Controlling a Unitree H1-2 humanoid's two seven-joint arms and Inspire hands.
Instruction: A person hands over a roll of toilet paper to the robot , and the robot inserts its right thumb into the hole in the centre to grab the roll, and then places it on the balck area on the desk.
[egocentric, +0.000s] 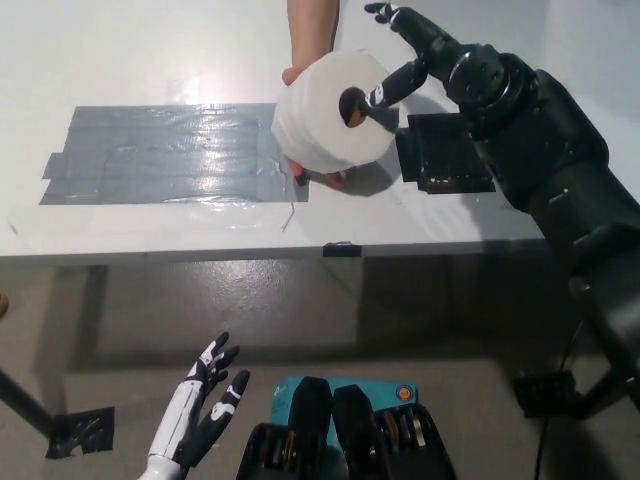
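Observation:
A person's hand (310, 40) holds a white toilet paper roll (325, 125) above the desk, its centre hole facing right. My black right hand (420, 55) is beside the roll, its thumb tip at the mouth of the hole and its other fingers spread above; it holds nothing. The grey-black taped area (160, 155) lies on the desk to the left of the roll. My white left hand (200, 415) rests low at the bottom left, fingers apart and empty.
A small black square patch (445, 150) sits on the white desk (150, 40) under my right arm. The desk's front edge (200, 255) runs across the middle. Below it is grey floor with a tape piece (80, 430).

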